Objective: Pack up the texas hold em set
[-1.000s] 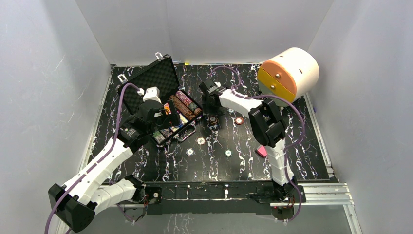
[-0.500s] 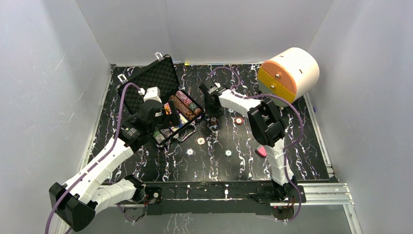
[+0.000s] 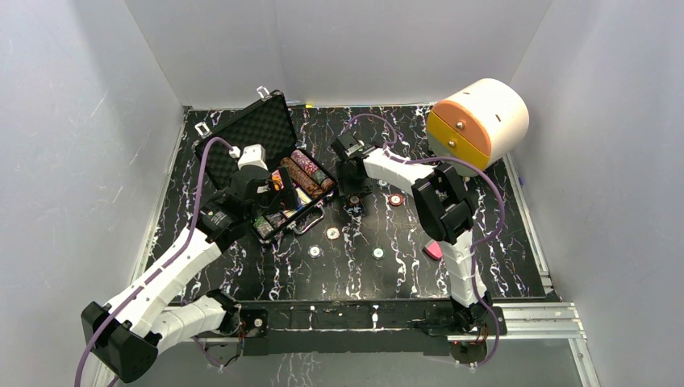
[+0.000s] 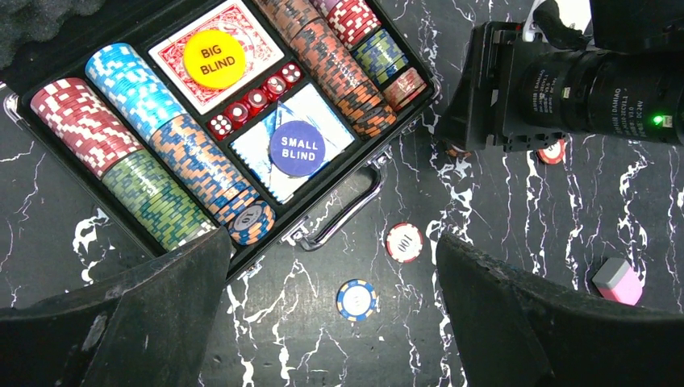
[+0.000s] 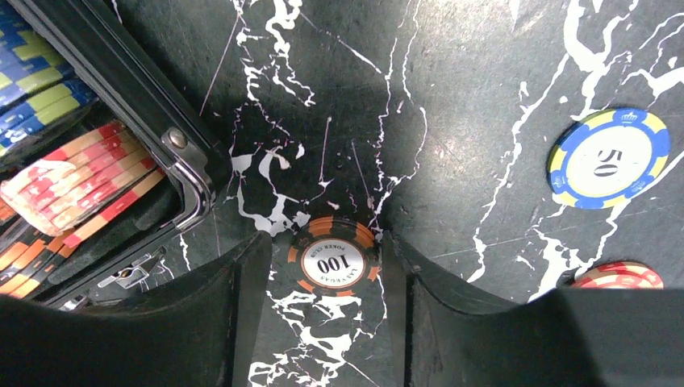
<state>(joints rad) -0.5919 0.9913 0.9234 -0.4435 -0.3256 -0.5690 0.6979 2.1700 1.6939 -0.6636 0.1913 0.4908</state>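
Note:
The black case (image 3: 246,133) lies open at the back left, its tray (image 4: 371,161) holding rows of multicolour chips, a red-backed card deck (image 4: 250,24), dice and two blind buttons. My left gripper (image 4: 335,322) hangs open above the case's front edge, with a blue chip (image 4: 356,298) and a red-and-white chip (image 4: 404,242) lying on the table between its fingers. To the right of the case my right gripper (image 5: 325,250) is down at the table. Its fingers straddle a flat orange-and-black 100 chip (image 5: 336,260), with a gap on the left side.
A blue 50 chip (image 5: 609,159) and a red chip (image 5: 619,276) lie right of the right gripper. Other loose chips (image 3: 332,233) dot the table's middle. A pink block (image 3: 433,250) sits by the right arm. The cream-and-orange cylinder (image 3: 477,121) stands at the back right.
The right gripper's jaws narrowed around the orange chip, then eased apart a little, and its wrist shifted slightly. The left arm has stayed put.

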